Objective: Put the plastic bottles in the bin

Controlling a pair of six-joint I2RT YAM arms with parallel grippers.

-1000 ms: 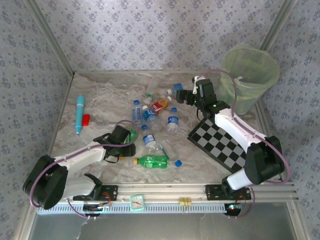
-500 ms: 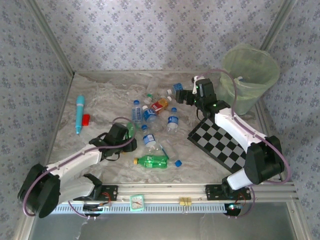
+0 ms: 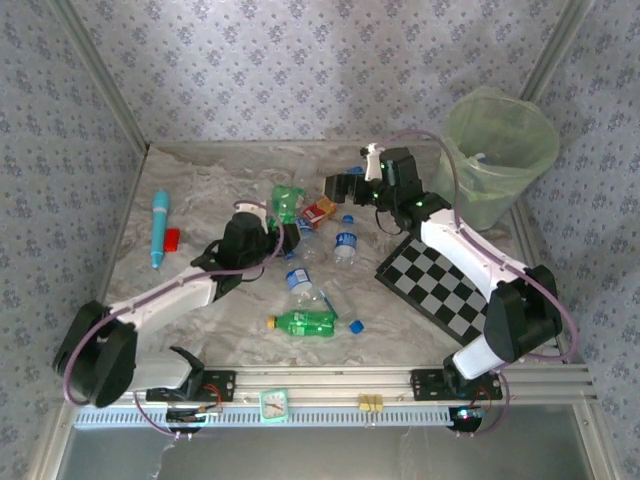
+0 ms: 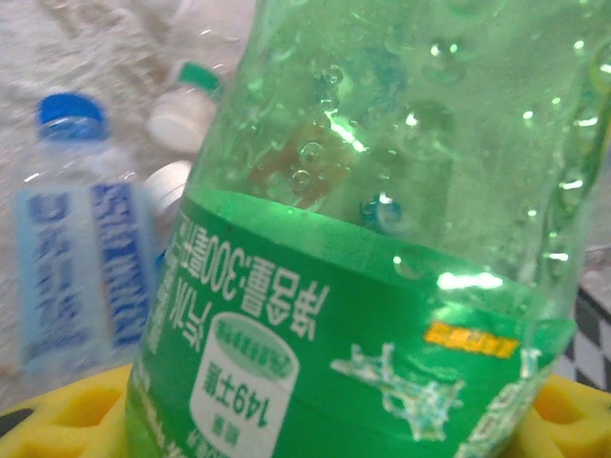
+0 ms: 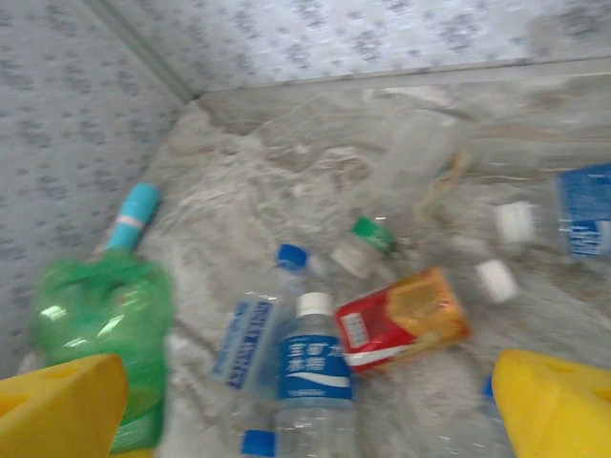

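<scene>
Wallpaper point(image 3: 300, 70) with small blue flowers encloses a pale, wrinkled tabletop point(image 3: 200, 205) where my left gripper point(image 3: 277, 232) clamps a green bottle point(image 4: 382, 239) labelled "300" and "149" upside down, my right gripper point(image 3: 338, 188) gapes above loose plastic bottles point(image 5: 310, 367), with the bin point(image 3: 500, 150) at 2 o'clock.

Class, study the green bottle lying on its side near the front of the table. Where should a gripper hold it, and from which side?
Grip the lying green bottle at its mid-body, coming straight down from above. It lies flat, running left to right with its yellow cap at the left, so fingers closing front to back should span its narrow width.
</scene>
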